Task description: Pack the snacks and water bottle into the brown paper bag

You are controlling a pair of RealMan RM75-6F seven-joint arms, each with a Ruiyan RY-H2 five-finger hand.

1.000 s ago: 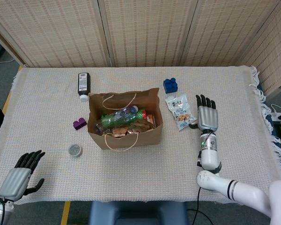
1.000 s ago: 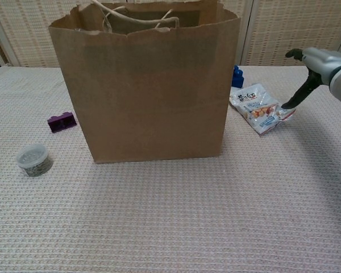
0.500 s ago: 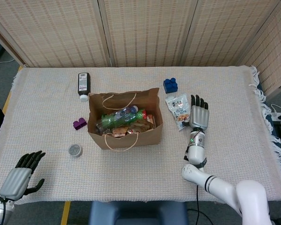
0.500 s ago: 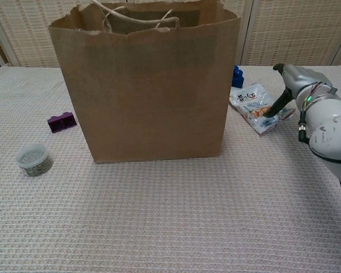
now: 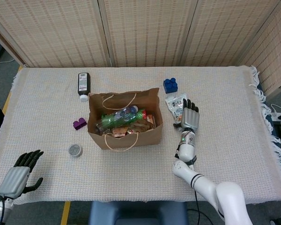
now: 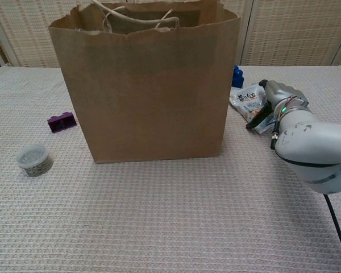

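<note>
The brown paper bag (image 5: 125,123) stands upright with its mouth open near the middle of the tabletop (image 5: 234,108), a little toward the left edge, its twine handles lying over the rim. Inside it lie a green water bottle (image 5: 117,117) on its side, its long axis running roughly from the left edge to the right edge with the cap end toward the right, and several brown and red snack wrappers (image 5: 136,125) packed against the near wall; from the chest view only the bag's front wall and handles show. One snack packet (image 5: 174,104) is outside the bag, flat on the cloth just beside the bag's right wall and near the blue block (image 5: 170,85), its long axis running from the far edge toward the near edge. The right hand (image 5: 189,117) lies over the near part of this packet, fingers straight and slightly spread, palm down; whether it grips the packet cannot be told. The left hand (image 5: 19,173) hovers at the near left corner with fingers apart, holding nothing. A dark bottle (image 5: 84,85) lies near the far edge, left of the bag. A purple block (image 5: 79,124) sits just beside the bag's left wall, and a small round lidded tub (image 5: 75,150) stands nearer the near edge.
</note>
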